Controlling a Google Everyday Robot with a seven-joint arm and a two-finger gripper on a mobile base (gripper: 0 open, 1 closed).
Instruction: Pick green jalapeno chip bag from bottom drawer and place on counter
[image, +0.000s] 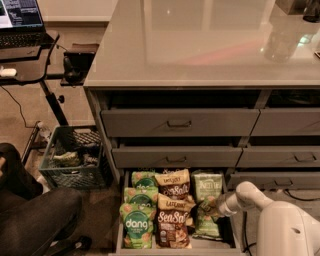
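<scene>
The bottom drawer (119, 227) is pulled open and packed with snack bags. Its right column holds two pale olive-green jalapeno chip bags, one at the back (208, 185) and one at the front (206, 225). My gripper (208, 206) reaches in from the right on the white arm (248, 195). It sits low over the seam between these two bags, at or just above the top of the front one. The glossy grey counter (200, 45) spreads above the drawers.
Bright green "dang" bags (136, 225) fill the drawer's left column and brown "Sea Salt" bags (172, 220) the middle. Two shallower drawers (179, 123) above are slightly open. A crate (75, 160), a laptop desk (25, 55) and a seated person's legs (35, 220) are at left.
</scene>
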